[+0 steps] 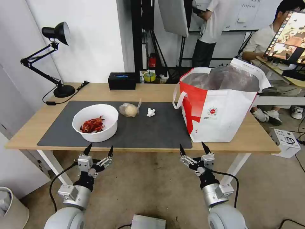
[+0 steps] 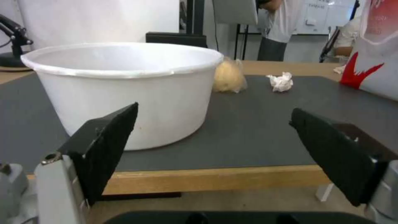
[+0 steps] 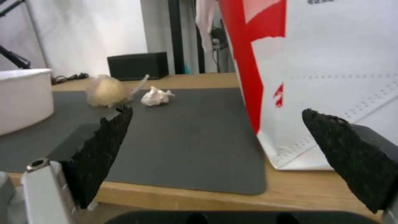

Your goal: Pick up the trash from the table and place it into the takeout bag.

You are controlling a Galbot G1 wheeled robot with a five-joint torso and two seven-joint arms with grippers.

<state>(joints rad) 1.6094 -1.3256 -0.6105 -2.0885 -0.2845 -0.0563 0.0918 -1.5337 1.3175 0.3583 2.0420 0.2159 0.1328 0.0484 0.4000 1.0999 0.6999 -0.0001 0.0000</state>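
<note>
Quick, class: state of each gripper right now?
Left gripper: open, holding nothing.
Right gripper: open, holding nothing.

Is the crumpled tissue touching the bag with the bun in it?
Apart. The head view shows a strip of bare dark mat between the tissue and the bagged bun; the right wrist view shows the same gap.

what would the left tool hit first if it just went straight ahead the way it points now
Probably the white bowl: the open left tool sits just off the table's near edge, aimed at the bowl's wall. Height is hard to judge, so it could catch the table edge first.
</note>
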